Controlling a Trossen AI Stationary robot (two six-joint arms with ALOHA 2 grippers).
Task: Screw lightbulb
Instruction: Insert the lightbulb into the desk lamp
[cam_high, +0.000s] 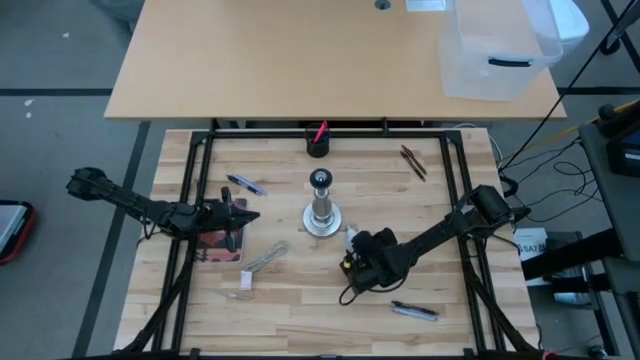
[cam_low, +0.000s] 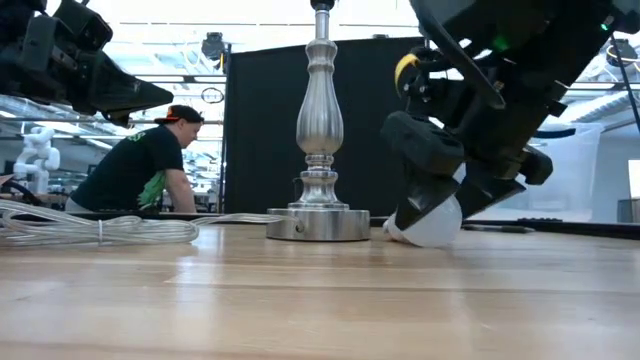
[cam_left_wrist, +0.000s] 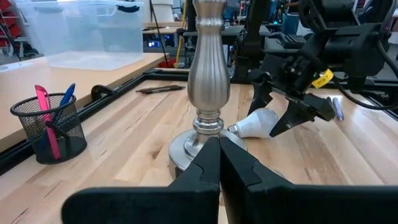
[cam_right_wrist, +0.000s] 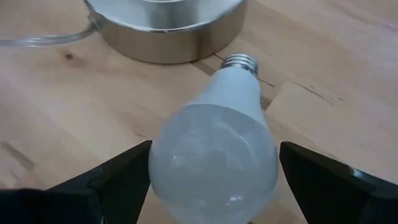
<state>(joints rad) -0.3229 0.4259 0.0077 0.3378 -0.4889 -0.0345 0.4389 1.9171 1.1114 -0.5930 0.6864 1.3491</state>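
Your right end effector (cam_right_wrist: 214, 171) is down at the wooden desk (cam_high: 300, 300) with its fingers spread apart either side of the frosted white lightbulb with the silvery screw base (cam_right_wrist: 214, 155), which lies on its side between them, not yet clamped, base pointing ahead at the round foot of the silvery metal socket stand (cam_low: 318, 140) just beyond. You're at the pick step: next close on the globe, lift, upend it over the socket. Left end effector (cam_left_wrist: 219, 163) waits together, stand straight ahead.
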